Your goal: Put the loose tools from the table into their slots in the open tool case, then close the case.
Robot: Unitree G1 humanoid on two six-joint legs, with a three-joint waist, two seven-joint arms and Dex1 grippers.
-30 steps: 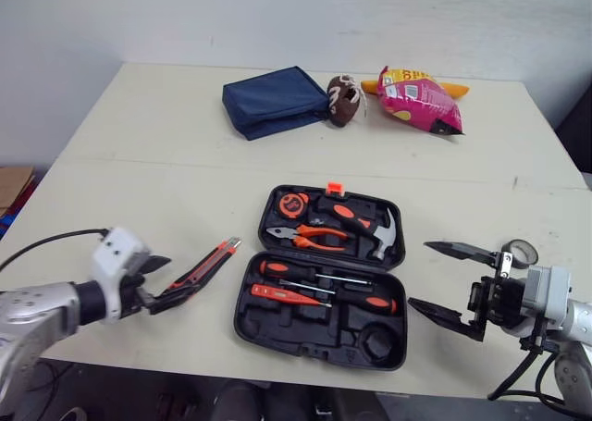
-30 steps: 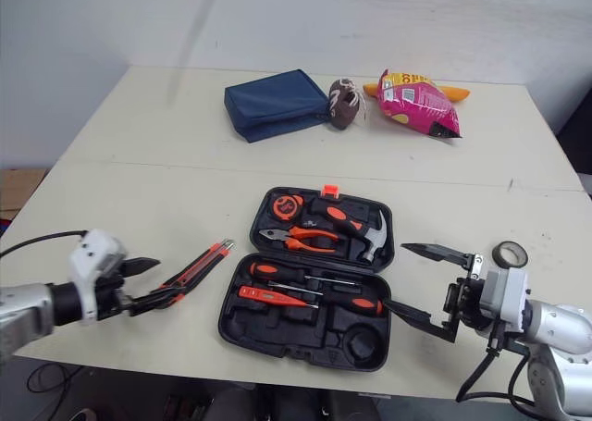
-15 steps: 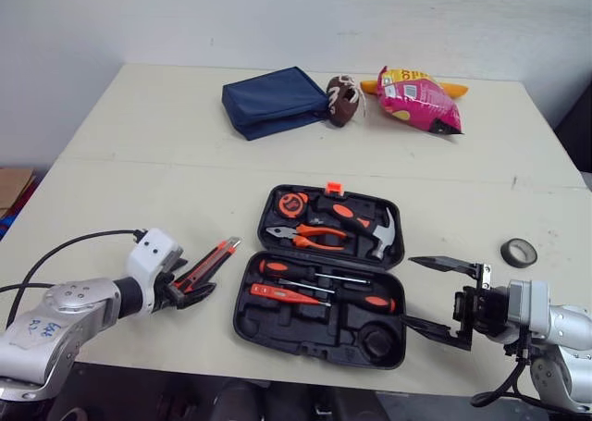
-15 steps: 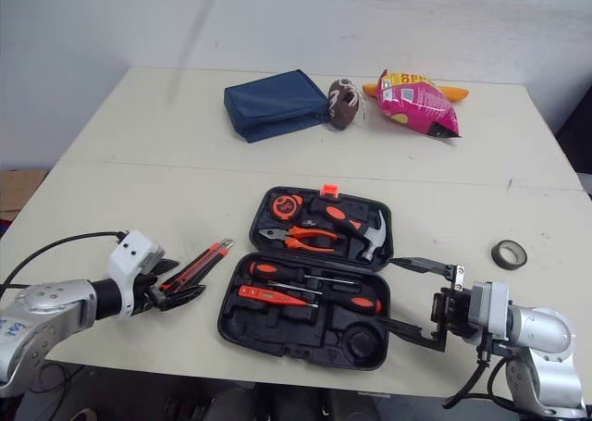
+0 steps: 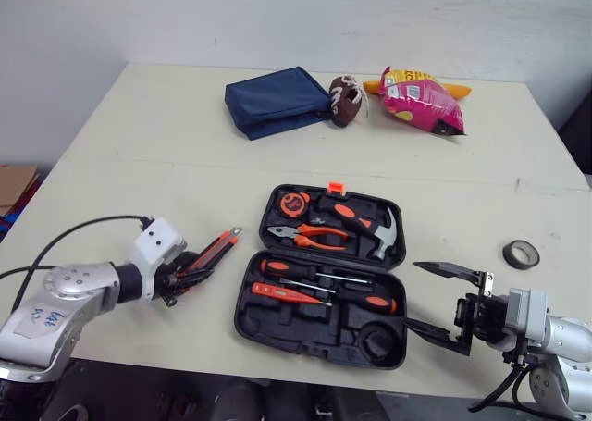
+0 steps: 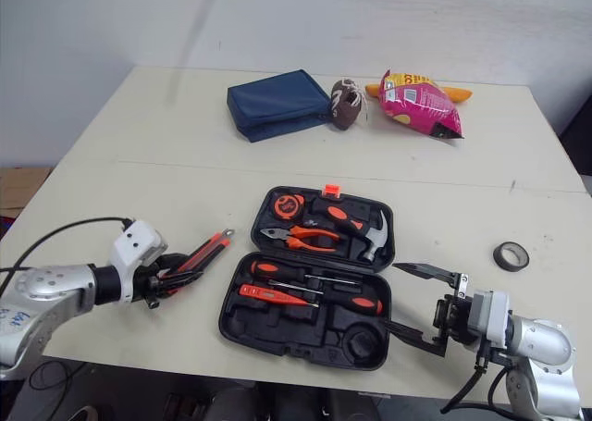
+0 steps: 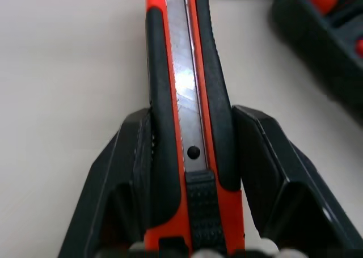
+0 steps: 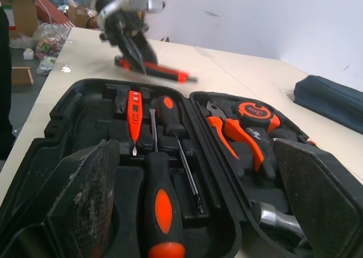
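Your left gripper [image 5: 188,273] has its jaws clenched on the rear end of the utility knife [image 5: 213,253], one finger [image 7: 133,156] pressed to each side of the orange-and-black handle; the knife is at the near left of the table [image 5: 139,153], just left of the tool case [image 5: 319,327], tip pointing at the case's left edge but apart from it; you can't tell if the knife rests on the table or is held just off it; the case is wide open, both halves flat near the front edge of the table; far half holds the tape measure [image 5: 294,202], pliers [image 5: 307,236] and hammer [image 5: 367,225]; near half holds the screwdrivers [image 5: 326,286] and an orange tester [image 5: 285,295]; your right gripper [image 5: 413,295] has its jaws released and spread wide, low at the case's right side, the lower finger tip right at the edge of the near half, grasping nothing; the roll of black tape [image 5: 520,253] lies loose on the table to the right of the case, well apart from it and beyond the right gripper; at the far side of the table sit a blue pouch [image 5: 275,100], a small brown shoe [image 5: 344,100] just beside it, and a pink snack bag [image 5: 421,99].
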